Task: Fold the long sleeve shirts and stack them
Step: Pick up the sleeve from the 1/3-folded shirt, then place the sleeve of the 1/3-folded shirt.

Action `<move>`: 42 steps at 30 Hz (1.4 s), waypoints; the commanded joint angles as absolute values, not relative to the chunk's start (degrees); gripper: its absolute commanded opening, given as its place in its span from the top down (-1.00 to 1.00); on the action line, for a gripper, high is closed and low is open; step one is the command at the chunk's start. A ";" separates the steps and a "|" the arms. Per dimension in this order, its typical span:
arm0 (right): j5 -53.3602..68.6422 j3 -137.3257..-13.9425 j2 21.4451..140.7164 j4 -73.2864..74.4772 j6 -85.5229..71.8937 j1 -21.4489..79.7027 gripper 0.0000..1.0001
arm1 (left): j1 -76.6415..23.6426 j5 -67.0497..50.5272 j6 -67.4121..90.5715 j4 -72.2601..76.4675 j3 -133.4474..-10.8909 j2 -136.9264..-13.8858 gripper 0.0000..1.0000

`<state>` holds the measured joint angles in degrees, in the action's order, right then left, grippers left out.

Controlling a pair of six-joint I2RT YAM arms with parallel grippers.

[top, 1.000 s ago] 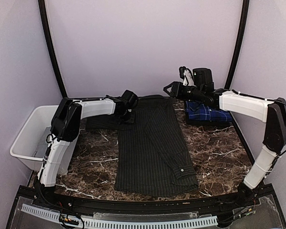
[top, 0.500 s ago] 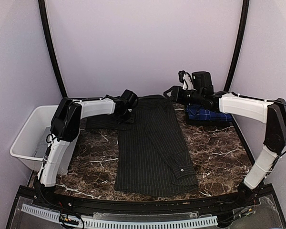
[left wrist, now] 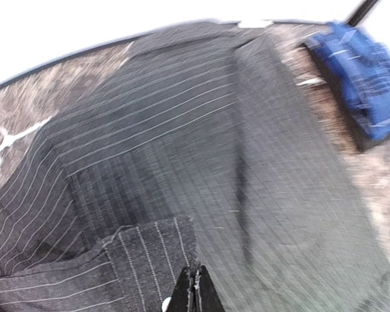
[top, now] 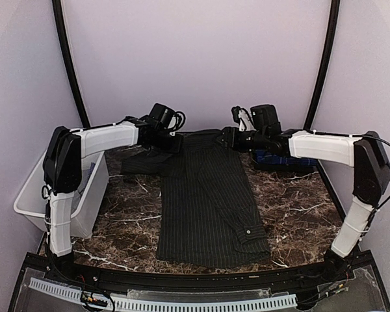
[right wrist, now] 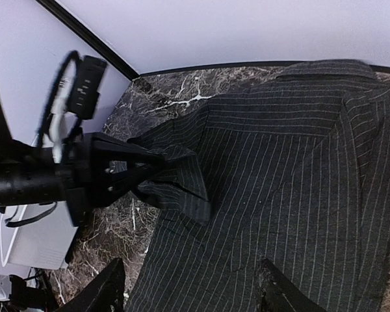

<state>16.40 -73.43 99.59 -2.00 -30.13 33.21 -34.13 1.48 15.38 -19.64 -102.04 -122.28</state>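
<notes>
Black shirt (top: 208,195) pinched in left tool (top: 176,144) | right tool (right wrist: 190,266) agape | plaid shirt (left wrist: 361,78), bin (top: 31,195) nearby

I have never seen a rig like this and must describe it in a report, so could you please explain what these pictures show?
These are two robot arms bolted at the near edge of a marble table, each ending in a two-finger gripper. The wide picture comes from a fixed camera above and behind them. The other two come from a camera on each wrist, looking past that arm's own fingers. A black pinstriped shirt lies spread down the middle. A blue plaid shirt lies at the far right, partly behind the right arm, and a white bin stands at the left. The left gripper is shut on a fold of the black shirt at its far left. The right gripper is open above the shirt and holds nothing.
</notes>
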 commanded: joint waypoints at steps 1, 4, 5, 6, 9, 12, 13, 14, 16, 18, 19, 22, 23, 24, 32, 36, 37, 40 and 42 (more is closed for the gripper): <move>17.99 -76.61 103.58 -4.03 -32.22 35.13 -0.33 | -34.06 -8.54 14.35 -14.91 -97.04 -115.06 1.00; 18.69 -77.47 105.70 -6.33 -33.94 35.92 -0.44 | -34.08 -11.72 14.06 -13.76 -94.09 -112.63 1.00; 18.79 -77.82 106.38 -6.88 -34.34 36.09 -0.49 | -34.10 -13.37 13.93 -13.33 -93.20 -111.67 1.00; 19.17 -78.33 107.36 -7.26 -34.79 36.34 -0.52 | -34.10 -14.24 13.72 -13.17 -92.87 -111.34 1.00; 20.12 -79.32 109.24 -8.76 -35.08 37.17 -0.54 | -34.10 -17.48 13.70 -12.75 -91.82 -110.00 1.00; 19.48 -79.46 110.51 -9.02 -33.90 37.91 -0.54 | -34.10 -18.97 13.84 -12.73 -91.68 -109.39 1.00; 19.87 -79.06 110.82 -9.74 -33.82 37.92 -0.54 | -34.15 -19.20 13.91 -12.74 -91.67 -109.23 1.00; 20.18 -78.47 111.05 -10.71 -33.84 37.96 -0.54 | -34.11 -19.18 13.96 -12.74 -91.67 -108.87 1.00; 21.22 -77.62 111.53 -12.70 -33.82 37.99 -0.52 | -34.10 -18.83 13.97 -12.89 -91.67 -108.14 1.00; 22.67 -76.66 111.95 -14.85 -33.54 37.97 -0.47 | -34.10 -18.90 14.00 -12.86 -91.76 -107.44 1.00; 23.11 -76.04 112.11 -15.72 -33.23 37.97 -0.45 | -34.10 -19.18 14.05 -12.89 -91.98 -107.24 1.00; 23.75 -74.20 112.62 -17.76 -31.82 37.97 -0.45 | -34.10 -20.33 14.11 -13.25 -92.93 -106.58 1.00; 23.99 -73.78 112.91 -18.35 -31.30 37.97 -0.45 | -34.10 -20.53 14.14 -13.35 -93.14 -106.51 1.00; 24.20 -73.51 113.31 -18.71 -30.93 37.97 -0.45 | -34.10 -20.95 14.14 -13.49 -93.38 -106.39 1.00; 27.05 -75.39 116.87 -21.10 -32.44 38.42 -0.16 | -34.10 -23.27 14.42 -13.35 -94.21 -106.60 1.00; 26.85 -75.39 117.23 -20.40 -35.10 38.62 0.35 | -34.23 -25.41 15.57 -12.39 -94.15 -107.49 1.00; 26.80 -74.69 116.84 -20.57 -35.89 38.53 0.46 | -34.48 -25.76 15.69 -12.08 -94.14 -107.91 1.00; 26.80 -71.33 114.95 -22.26 -38.92 38.50 0.83 | -35.22 -26.34 16.12 -11.42 -94.14 -108.82 1.00; 25.90 -68.45 112.45 -23.15 -40.99 38.41 0.99 | -36.03 -26.87 16.55 -10.94 -94.32 -109.70 1.00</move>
<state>25.98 -72.75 116.55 -19.70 -36.88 38.13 -34.63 -24.29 15.62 -13.23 -92.82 -109.06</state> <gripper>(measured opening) 0.059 0.007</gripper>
